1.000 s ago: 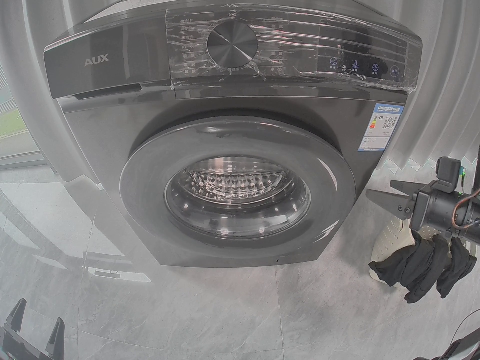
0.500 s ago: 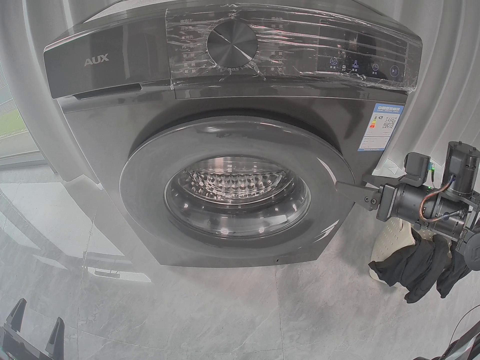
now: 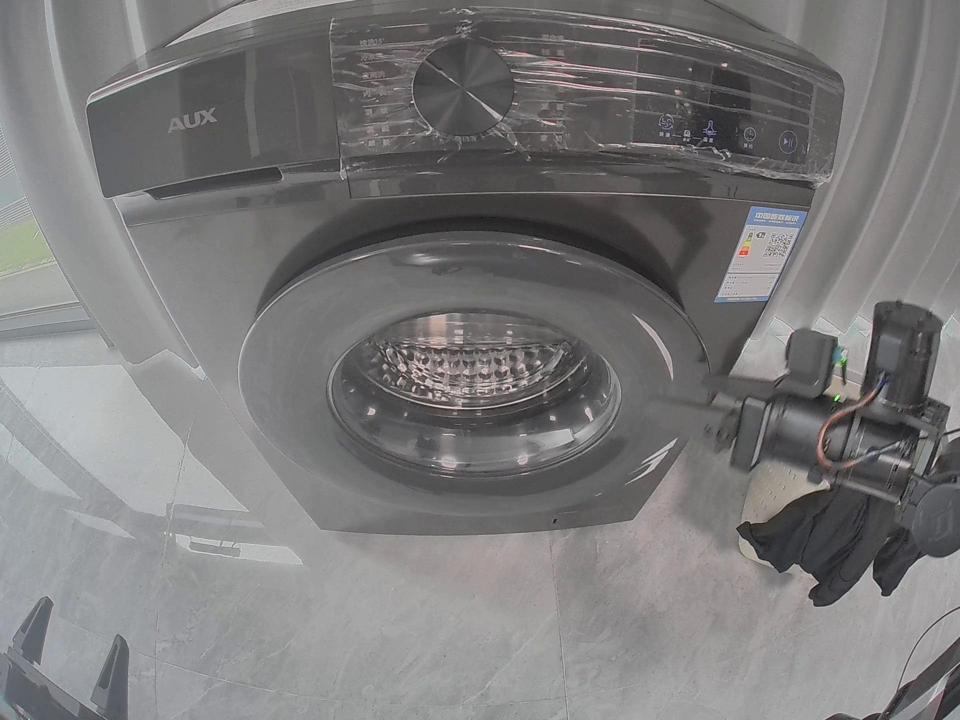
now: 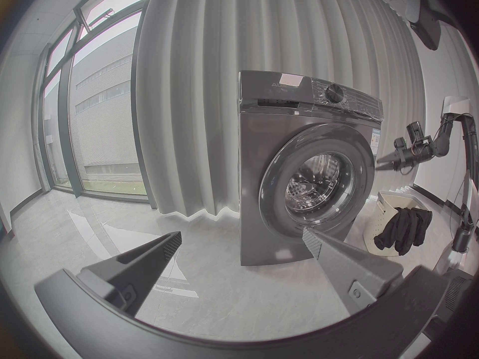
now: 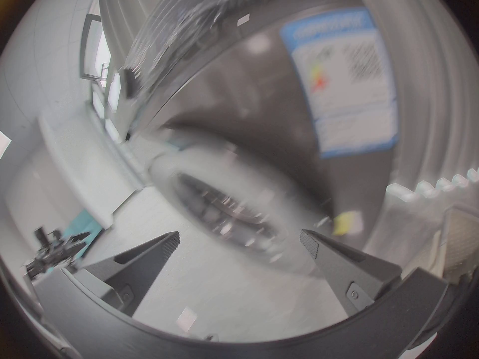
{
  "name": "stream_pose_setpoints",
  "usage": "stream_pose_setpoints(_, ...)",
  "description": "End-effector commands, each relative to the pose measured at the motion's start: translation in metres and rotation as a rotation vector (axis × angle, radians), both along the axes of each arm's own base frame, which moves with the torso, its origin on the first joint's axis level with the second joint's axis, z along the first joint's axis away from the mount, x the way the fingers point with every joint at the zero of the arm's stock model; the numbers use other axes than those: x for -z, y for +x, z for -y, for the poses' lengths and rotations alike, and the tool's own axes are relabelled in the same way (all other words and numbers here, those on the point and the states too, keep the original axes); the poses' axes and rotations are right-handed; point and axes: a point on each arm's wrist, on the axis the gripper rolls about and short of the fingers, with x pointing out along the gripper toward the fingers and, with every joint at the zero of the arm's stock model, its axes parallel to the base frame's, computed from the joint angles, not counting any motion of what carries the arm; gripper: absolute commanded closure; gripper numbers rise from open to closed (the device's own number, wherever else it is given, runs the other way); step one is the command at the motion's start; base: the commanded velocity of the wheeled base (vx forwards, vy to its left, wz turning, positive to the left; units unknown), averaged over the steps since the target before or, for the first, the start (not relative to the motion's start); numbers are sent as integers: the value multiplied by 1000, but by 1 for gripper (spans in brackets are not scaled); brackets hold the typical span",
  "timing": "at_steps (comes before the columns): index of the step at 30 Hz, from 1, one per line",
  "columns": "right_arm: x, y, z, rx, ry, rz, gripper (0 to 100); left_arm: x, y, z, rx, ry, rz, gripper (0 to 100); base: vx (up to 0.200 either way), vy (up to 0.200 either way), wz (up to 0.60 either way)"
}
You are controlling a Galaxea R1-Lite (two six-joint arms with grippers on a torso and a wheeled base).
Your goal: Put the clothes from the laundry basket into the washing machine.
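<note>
The grey washing machine [image 3: 480, 222] stands in front of me, its round glass door [image 3: 470, 392] closed. To its right, a white laundry basket [image 3: 772, 482] sits on the floor with black clothes [image 3: 835, 542] draped over its rim. My right gripper [image 3: 690, 402] is open and empty, its fingers level and right at the door's right edge. In the right wrist view, the right gripper [image 5: 238, 234] faces the door [image 5: 214, 190] from close by. My left gripper [image 3: 70, 642] is low at the near left, open and empty, well away from the machine [image 4: 304, 165].
Pale curtains [image 3: 900, 152] hang behind and beside the machine. The grey tiled floor [image 3: 400, 612] in front of the door is bare. A tall window [image 4: 100, 115] lies off to the left. The basket [image 4: 386, 205] stands close to the machine's right side.
My right gripper has moved left from above the basket to the right edge of the door. The left arm, the basket and the clothes have not moved.
</note>
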Motion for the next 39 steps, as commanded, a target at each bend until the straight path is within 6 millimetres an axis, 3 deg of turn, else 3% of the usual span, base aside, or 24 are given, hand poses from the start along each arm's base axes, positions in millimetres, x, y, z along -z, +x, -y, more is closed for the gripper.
stream_pose_setpoints(1, 2, -11, 3, -7, -7, -2, 0, 5, 0, 0, 0, 0, 0, 0, 0, 0, 0)
stream_pose_setpoints(8, -6, -15, 9, 10, 6, 26, 0, 5, 0, 0, 0, 0, 0, 0, 0, 0, 0)
stream_pose_setpoints(11, -15, -7, 18, 56, 17, 58, 0, 5, 0, 0, 0, -2, 0, 0, 0, 0, 0)
stream_pose_setpoints(16, -23, 0, 16, 63, 30, 85, 0, 5, 0, 0, 0, -2, 0, 0, 0, 0, 0)
stream_pose_setpoints(28, -9, 26, -2, 38, 17, 38, 0, 5, 0, 0, 0, 0, 0, 0, 0, 0, 0)
stream_pose_setpoints(39, -1, 10, -6, -2, 1, 11, 0, 5, 0, 0, 0, 0, 0, 0, 0, 0, 0)
